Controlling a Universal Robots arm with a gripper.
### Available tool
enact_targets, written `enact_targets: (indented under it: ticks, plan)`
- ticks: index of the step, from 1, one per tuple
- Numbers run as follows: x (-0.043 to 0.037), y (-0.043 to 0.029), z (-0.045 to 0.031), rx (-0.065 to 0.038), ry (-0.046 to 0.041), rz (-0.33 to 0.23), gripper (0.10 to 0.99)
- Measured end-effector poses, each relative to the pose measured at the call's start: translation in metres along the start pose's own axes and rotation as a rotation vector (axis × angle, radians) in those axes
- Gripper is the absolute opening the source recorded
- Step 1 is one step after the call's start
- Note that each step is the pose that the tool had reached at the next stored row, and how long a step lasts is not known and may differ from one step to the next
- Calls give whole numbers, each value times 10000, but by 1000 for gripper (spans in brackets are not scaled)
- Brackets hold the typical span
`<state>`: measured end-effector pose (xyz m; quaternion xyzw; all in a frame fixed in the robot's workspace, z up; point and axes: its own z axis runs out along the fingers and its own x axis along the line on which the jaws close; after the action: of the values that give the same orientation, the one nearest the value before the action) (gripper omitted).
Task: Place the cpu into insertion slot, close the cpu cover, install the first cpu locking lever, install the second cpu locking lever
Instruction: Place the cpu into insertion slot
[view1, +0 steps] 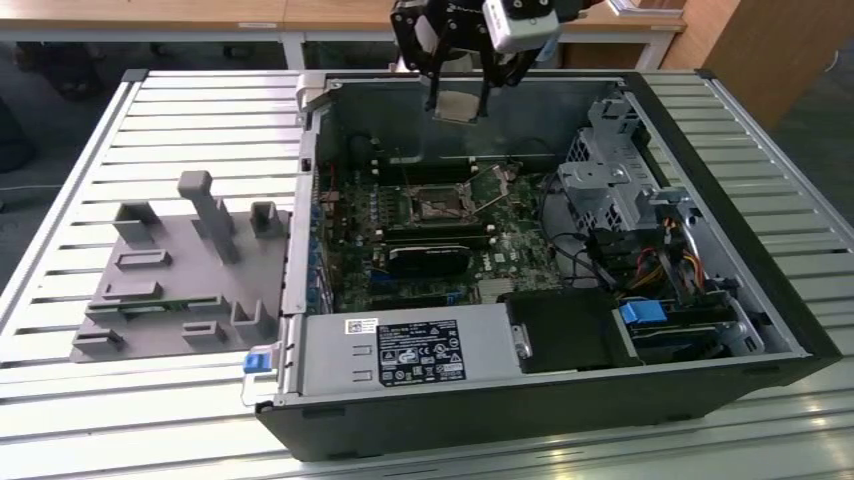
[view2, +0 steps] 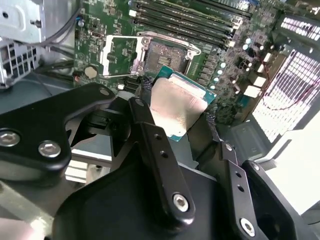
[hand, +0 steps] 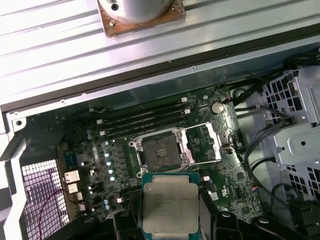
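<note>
On your slatted worktop (view1: 134, 400), a grey fixture (view1: 174, 270) lies at the exterior view's left, with an open computer case (view1: 534, 410) to its right. Your hand (view1: 458, 100) grasps the cpu (hand: 170, 207) above the uncovered insertion slot (hand: 159, 152), beside which the cpu cover (hand: 214, 142) stands open

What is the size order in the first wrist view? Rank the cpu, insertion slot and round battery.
1. cpu, though its nearness to the camera enlarges it.
2. insertion slot, close behind, so this ranking is unsure.
3. round battery, clearly smallest.
</note>
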<state>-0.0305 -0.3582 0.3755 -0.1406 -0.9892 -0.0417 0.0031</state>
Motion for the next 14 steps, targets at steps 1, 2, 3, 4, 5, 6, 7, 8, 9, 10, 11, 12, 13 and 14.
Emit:
enact_targets:
  ticks: [1, 2, 3, 4, 5, 6, 7, 8, 9, 10, 11, 12, 13, 14]
  plan:
    - [0, 0, 0, 4, -12, 130, 537]
    - [0, 0, 1, 7, -25, 268, 537]
    - [0, 0, 2, 10, -39, 424, 537]
    - [0, 0, 2, 11, -51, 558, 537]
    - [0, 0, 3, 13, -65, 709, 537]
    - [0, -1, 4, 14, -78, 852, 537]
    - [0, 0, 5, 13, -90, 990, 537]
    - [0, 0, 5, 13, -101, 1130, 537]
    - [0, 0, 7, 12, -113, 1277, 537]
    - [0, 0, 8, 10, -126, 1426, 537]
    - [0, 0, 10, 10, -139, 1577, 537]
    - [0, 0, 11, 11, -150, 1705, 537]
    - [0, 0, 13, 11, -162, 1839, 537]
    - [0, -1, 14, 13, -175, 1977, 537]
